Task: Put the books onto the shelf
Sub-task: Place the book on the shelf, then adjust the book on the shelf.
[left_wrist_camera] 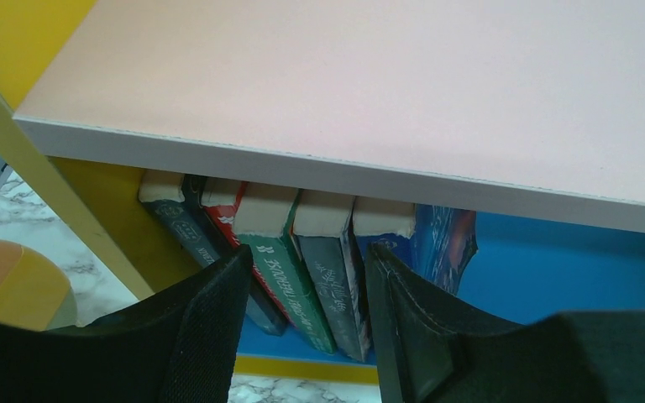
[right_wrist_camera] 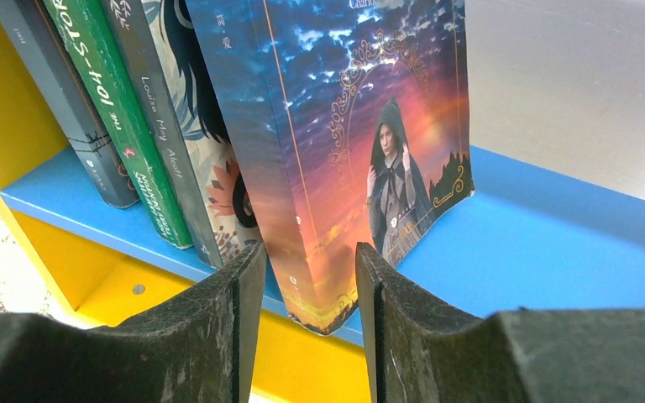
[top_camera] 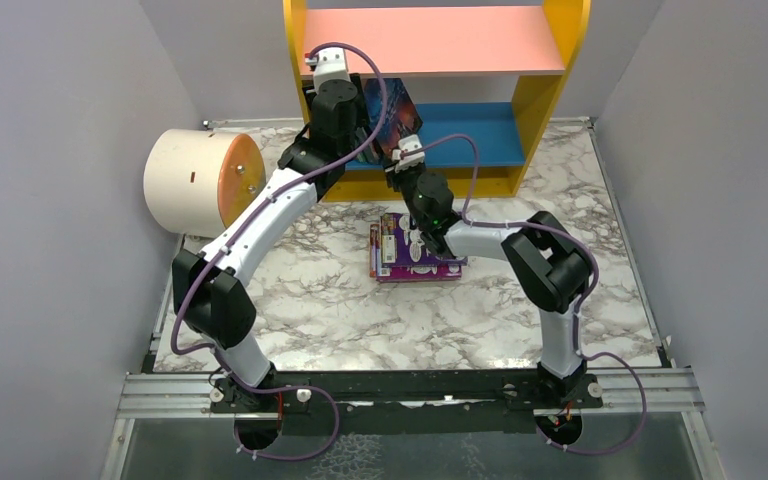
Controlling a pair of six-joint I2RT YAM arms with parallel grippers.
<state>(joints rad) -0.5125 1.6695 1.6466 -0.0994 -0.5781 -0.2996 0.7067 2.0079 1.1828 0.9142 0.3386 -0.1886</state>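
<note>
Seating the sunset-cover book (right_wrist_camera: pixel 344 126) upright on the blue lower board (right_wrist_camera: pixel 537 243) of the shelf looks like the step in hand. The right end effector (right_wrist_camera: pixel 306 252) is clenched on that book's lower front corner. The book leans left against the row standing there: a grey book (right_wrist_camera: pixel 164 126), a green book, a red book and a dark book (right_wrist_camera: pixel 59 109) next to the yellow side panel (right_wrist_camera: pixel 0 126).

The held book's bottom corner sits right at the board's front edge. The sound move, I judge, is to push it deeper before letting go, then tip it upright against its neighbour. Let go here, it could slide off the lip.

The left end effector (left_wrist_camera: pixel 309 252) is released, fingers apart with nothing between them. It hovers just in front of the green and grey spines, under the pink upper board (left_wrist_camera: pixel 386 84). It could steady the row while the right arm pushes. The two wrists are near each other, though, and the pink board's front edge hangs just above, so headroom is slight.

To the right of the leaning book the blue board is bare up to the other yellow panel (top_camera: pixel 552 70), which leaves room for more. A stack of books (top_camera: pixel 415 255), purple cover on top, lies on the desk (top_camera: pixel 310 290) partly under the right forearm, not yet shelved.
</note>
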